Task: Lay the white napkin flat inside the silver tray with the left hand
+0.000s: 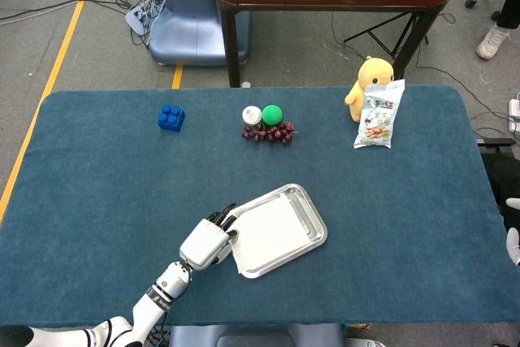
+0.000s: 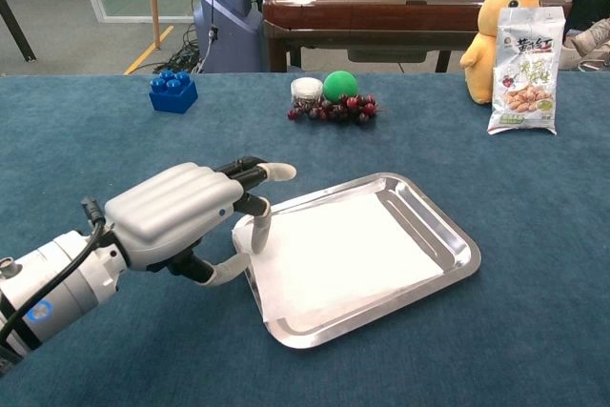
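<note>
White napkin point(image 1: 266, 233) lies flat in the silver tray point(image 1: 315, 225) in the head view, covering most of its floor, while the left hand point(image 1: 207, 241) sits at the tray's left edge with its fingers against the napkin's near-left border. From the chest view, the left hand point(image 2: 181, 216) pinches that napkin point(image 2: 343, 250) edge between thumb and a finger, over the tray point(image 2: 448, 235) rim; the right hand is out of view.

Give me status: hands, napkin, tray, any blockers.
Left hand at tray's near-left edge, fingers on the white napkin. Napkin nearly all inside the silver tray; left edge overlaps the rim. Right hand out of view. Nothing blocking.
</note>
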`<state>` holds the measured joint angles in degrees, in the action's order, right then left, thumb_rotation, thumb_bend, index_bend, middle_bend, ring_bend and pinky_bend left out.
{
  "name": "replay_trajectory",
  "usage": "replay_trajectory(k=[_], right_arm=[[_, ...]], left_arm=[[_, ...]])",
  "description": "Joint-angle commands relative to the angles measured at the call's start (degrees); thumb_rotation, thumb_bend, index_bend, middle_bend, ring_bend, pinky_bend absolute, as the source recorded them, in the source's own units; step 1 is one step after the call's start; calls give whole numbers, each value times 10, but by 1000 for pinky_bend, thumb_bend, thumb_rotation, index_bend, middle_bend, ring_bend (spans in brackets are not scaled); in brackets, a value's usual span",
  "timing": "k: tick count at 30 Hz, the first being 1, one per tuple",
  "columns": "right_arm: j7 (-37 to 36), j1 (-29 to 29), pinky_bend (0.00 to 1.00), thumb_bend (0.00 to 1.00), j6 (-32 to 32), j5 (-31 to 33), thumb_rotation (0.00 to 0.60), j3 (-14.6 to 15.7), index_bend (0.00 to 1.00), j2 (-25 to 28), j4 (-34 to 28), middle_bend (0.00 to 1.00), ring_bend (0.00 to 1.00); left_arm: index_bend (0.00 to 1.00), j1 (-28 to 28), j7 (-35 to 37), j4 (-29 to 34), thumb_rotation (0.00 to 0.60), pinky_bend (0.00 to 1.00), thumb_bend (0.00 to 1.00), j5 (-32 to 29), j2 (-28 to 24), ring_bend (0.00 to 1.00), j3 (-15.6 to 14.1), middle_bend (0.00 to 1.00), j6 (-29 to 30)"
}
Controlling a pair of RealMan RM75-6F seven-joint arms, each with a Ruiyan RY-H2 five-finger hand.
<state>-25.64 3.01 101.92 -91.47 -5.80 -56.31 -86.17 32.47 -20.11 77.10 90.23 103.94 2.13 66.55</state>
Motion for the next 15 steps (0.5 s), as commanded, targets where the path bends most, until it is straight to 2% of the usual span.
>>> replay_trajectory(k=[1, 15], right_arm=[[-1, 0, 258, 506, -1, 1, 600, 0, 322, 0, 0, 372, 239], [-8, 1, 258, 506, -1, 4, 600, -3, 322, 0, 3, 372, 239]], left_arm=[[469, 0, -4, 0, 600, 281, 382, -2, 2, 10, 1, 79, 0], [397, 2, -33, 3, 600, 281, 271, -12, 13, 9, 6, 79, 0]])
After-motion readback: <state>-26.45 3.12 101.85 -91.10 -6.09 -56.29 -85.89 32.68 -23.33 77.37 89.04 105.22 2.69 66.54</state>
